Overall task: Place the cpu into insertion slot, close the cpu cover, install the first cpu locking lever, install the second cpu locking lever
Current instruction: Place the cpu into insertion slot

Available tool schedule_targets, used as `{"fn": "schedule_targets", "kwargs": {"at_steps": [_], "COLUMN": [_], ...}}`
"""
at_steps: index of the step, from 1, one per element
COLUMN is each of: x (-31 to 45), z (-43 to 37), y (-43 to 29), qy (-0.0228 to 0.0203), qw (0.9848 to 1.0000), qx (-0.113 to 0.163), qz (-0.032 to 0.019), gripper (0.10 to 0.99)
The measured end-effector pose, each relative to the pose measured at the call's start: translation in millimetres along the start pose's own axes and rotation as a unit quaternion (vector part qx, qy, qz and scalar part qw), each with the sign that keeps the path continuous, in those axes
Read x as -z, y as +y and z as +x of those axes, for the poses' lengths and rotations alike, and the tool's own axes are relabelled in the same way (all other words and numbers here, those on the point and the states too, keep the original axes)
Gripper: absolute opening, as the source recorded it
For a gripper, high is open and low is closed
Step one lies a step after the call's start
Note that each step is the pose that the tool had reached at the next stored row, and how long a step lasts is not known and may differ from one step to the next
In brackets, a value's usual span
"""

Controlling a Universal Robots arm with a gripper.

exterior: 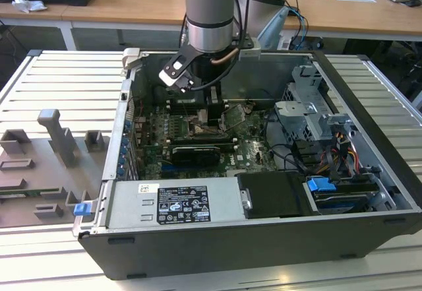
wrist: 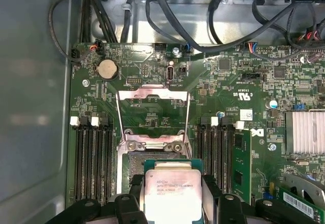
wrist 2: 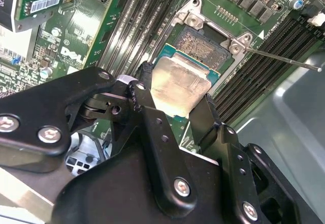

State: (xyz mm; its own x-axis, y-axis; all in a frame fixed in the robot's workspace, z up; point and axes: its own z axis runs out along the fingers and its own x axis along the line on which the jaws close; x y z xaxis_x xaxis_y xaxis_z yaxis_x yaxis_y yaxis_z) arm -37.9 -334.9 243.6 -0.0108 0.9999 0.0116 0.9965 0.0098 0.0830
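1. Slatted metal bench [exterior: 39,80] is carrying an open computer case [exterior: 264,251], wooden desks [exterior: 132,10] are running behind it, and the arm [exterior: 208,14] is reaching down into the case.
2. The tool [wrist 2: 175,89] is gripping the cpu [wrist 2: 177,82] by two opposite edges, its black fingers [wrist 2: 152,117] clamping the chip in both wrist views.
3. The cpu is hanging over the near part of the slot [wrist 2: 203,46] and is not sitting in it. Whether it is touching the rim cannot be told.
4. The cover [wrist: 152,93] is standing open beyond the slot, and a thin lever [wrist 2: 284,59] is sticking out free to one side.
5. The chip is looking offset from the slot and slightly tilted. Going down like this is probably risking bent contacts, or a corner resting on the rim.
6. The fingers are overhanging the chip's edges. They could be catching the rim, or the memory slots [wrist: 94,158] close beside it, and dragging the chip as they let go.
7. A nudge could be tipping the open cover onto the chip or the fingers. The free lever could be snagging the tool.
8. Printed lines are showing on the cpu's lid in the first wrist view, and white lettering is running across the green board [wrist: 244,66]. A white sticker [exterior: 181,205] on the power supply is carrying text and marks.
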Motion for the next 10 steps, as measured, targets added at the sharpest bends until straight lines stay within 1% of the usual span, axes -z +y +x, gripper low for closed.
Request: {"fn": "schedule_targets", "kwargs": {"at_steps": [8,10], "x": [-8.0,-10.0], "z": [0.5,0.6], "y": [-1.8,-2.0], "qy": [-0.0002,-0.001], "qw": [1.0,0.9999], "qx": [-0.001,-0.011], "qz": [0.0001,-0.0001], "gripper": [0.537,0.537]}}
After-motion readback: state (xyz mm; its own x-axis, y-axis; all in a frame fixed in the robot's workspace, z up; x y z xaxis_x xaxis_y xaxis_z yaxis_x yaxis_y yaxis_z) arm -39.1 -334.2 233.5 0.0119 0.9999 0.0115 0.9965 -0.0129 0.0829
